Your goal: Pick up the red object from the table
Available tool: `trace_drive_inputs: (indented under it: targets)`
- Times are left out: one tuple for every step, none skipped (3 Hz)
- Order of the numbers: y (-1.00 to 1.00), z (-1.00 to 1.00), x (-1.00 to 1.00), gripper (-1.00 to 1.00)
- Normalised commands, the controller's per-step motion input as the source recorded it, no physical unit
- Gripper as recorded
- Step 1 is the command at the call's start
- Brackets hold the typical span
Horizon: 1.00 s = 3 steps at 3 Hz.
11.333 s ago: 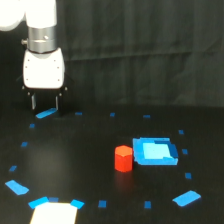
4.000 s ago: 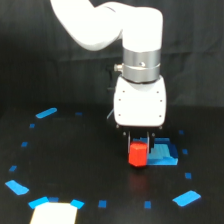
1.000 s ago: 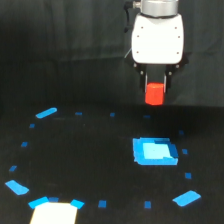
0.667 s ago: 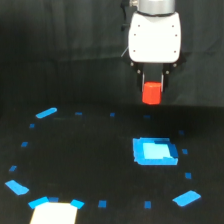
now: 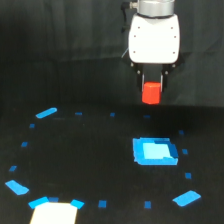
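Observation:
The red object [image 5: 151,94] is a small red-orange block hanging high above the table [image 5: 90,160], held in my gripper [image 5: 151,89], which is shut on its upper part. The white gripper body sits directly above it near the top of the exterior view. The block hovers above and slightly behind the blue tray, well clear of the black surface.
A bright blue square tray [image 5: 155,151] lies on the table below the gripper. Blue tape marks ring the surface, with larger blue patches [image 5: 46,113] at the exterior view's left and lower right [image 5: 186,198]. A white sheet [image 5: 55,212] lies at the front left edge.
Since a second ago the gripper with the red object has barely moved, staying at about the same height. Earlier still, the block was lifted off the table.

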Motion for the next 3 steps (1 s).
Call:
trace_drive_inputs:
  targets:
    - [0.04, 0.05, 0.05, -1.00]
    - [0.00, 0.20, 0.00, -0.92]
    - [0.10, -0.08, 0.02, -1.00]
